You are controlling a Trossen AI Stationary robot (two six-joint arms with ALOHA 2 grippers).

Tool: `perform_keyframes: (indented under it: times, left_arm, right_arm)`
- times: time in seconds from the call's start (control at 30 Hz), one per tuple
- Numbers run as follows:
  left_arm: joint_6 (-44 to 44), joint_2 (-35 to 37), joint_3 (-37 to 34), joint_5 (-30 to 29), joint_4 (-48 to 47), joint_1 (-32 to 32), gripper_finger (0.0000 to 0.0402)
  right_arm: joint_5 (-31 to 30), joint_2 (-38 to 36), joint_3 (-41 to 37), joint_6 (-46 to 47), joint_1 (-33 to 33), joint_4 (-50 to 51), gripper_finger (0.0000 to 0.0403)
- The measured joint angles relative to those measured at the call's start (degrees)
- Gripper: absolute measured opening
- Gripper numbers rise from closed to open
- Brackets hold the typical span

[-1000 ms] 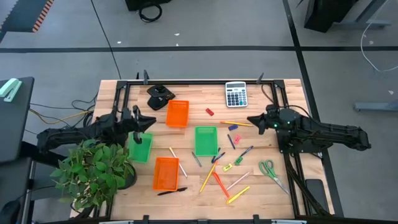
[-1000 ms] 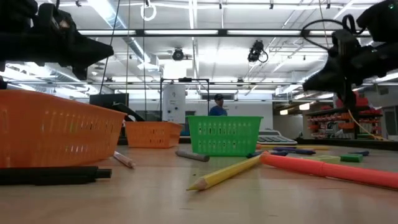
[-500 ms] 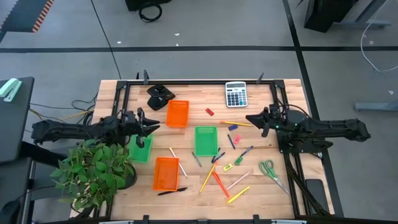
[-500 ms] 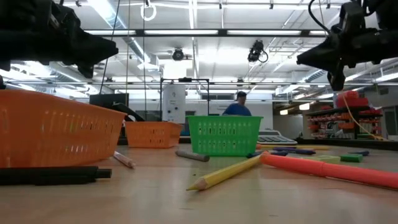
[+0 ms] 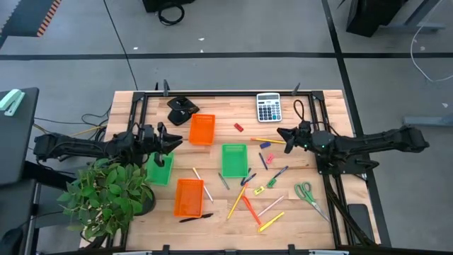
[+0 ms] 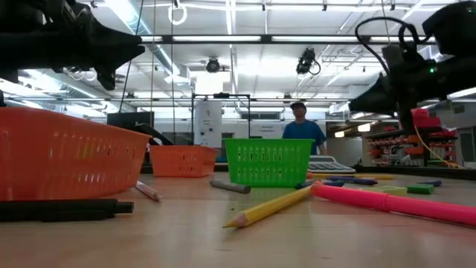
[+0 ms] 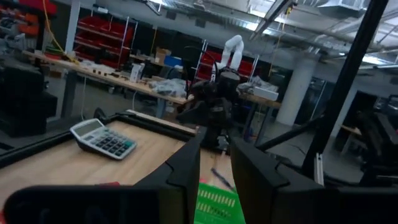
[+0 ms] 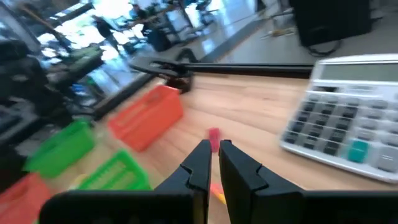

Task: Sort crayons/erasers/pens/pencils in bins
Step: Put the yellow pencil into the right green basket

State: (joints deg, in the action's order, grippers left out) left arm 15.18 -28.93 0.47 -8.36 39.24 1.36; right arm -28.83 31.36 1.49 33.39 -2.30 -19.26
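Four bins lie on the wooden table: an orange one (image 5: 202, 129), a green one (image 5: 234, 160), a second green one (image 5: 161, 168) and a second orange one (image 5: 188, 197). Pencils (image 5: 237, 204), a red crayon (image 5: 249, 209), pens (image 5: 263, 161) and small erasers (image 5: 239, 127) lie scattered flat on the table's right half. My left gripper (image 5: 173, 142) hovers open above the table between the far orange bin and the left green bin, nothing between its fingers (image 7: 186, 168). My right gripper (image 5: 281, 134) hangs shut and bare above the table, right of the blue eraser (image 5: 265, 144).
A grey calculator (image 5: 268, 107) and a black object (image 5: 182, 108) sit at the far edge. Green-handled scissors (image 5: 306, 191) lie near the right edge. A potted plant (image 5: 106, 195) covers the near left corner. A black pen (image 5: 192, 218) lies by the near orange bin. A person (image 6: 301, 130) stands in the room behind.
My right gripper has risen and then sunk again, ending slightly farther toward the table's left, and its wrist has rolled. The person in the room behind has walked toward the right.
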Motion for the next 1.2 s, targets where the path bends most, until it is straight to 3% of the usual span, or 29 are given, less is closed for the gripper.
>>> perform_keyframes:
  times: [0.17, 0.33, 0.53, 0.67, 0.87, 1.03, 1.13, 1.2]
  left_arm:
    - [-1.64, 0.00, 0.00, -2.85, 3.66, -0.33, 0.0098]
    - [0.70, 0.00, 0.00, -2.90, 5.03, -2.34, 0.0098]
    - [0.52, -2.78, 3.30, -4.11, 4.52, -4.69, 0.0098]
    - [-1.10, -8.38, 7.48, -4.13, 4.39, -6.59, 0.0098]
    - [-4.36, -17.59, 13.01, -4.09, 1.15, -7.56, 0.0098]
    - [-4.48, -22.35, 17.42, -4.09, -6.94, -7.29, 0.0098]
    - [-4.48, -24.68, 19.00, -4.05, -8.33, -7.42, 0.0098]
    - [-4.44, -25.83, 19.48, -4.05, -8.35, -7.44, 0.0098]
  right_arm:
    - [12.21, 0.59, 1.93, -1.79, 1.74, -0.18, 0.0039]
    - [13.70, 0.70, 4.62, -4.09, 4.47, -0.42, 0.0039]
    - [13.16, 1.77, 5.66, -5.36, 8.07, -2.85, 0.0039]
    - [12.82, 3.57, 5.68, -5.26, 9.34, -7.69, 0.0039]
    - [12.42, 9.55, 5.69, -4.86, 12.65, -7.29, 0.0039]
    - [4.34, 13.71, 6.96, -10.54, 11.21, -9.79, 0.0039]
    - [4.44, 16.29, 10.44, -8.75, 9.35, -8.46, 0.0039]
    - [5.47, 18.74, 15.16, -9.00, 8.46, -1.43, 0.0039]
